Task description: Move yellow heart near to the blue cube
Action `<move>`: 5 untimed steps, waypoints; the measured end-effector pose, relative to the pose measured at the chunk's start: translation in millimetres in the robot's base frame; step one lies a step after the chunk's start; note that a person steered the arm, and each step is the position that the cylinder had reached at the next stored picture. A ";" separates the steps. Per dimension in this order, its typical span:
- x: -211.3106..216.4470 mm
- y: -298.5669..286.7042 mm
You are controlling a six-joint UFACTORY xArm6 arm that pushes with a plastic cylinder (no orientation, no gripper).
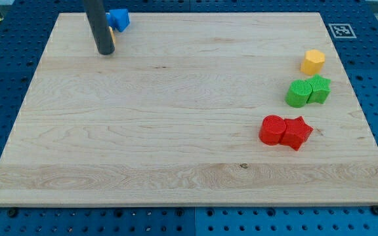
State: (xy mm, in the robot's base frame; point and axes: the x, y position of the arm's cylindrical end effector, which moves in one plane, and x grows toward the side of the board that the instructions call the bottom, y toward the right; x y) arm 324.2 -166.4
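Hazard entry: yellow plastic heart block (111,34), mostly hidden behind the end effector (jawless dark rod, holding nothing, my tip (105,52) at its 7 o'clock), lies just beside the blue plastic cube (119,18) at 11 o'clock on the pale wooden worktop (176,131); any further push probably sends both over the top edge.

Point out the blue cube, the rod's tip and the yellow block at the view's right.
blue cube (120,18), camera view, on its top face beside the rod.
my tip (105,52), camera view, at the rod's very end, just below-left of the blue cube.
yellow block (312,61), camera view, on its top face.
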 end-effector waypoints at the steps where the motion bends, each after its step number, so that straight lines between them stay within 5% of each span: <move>1: 6.8 18.2; 5: -32.5 -64.1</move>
State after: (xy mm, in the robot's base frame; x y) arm 291.8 -230.5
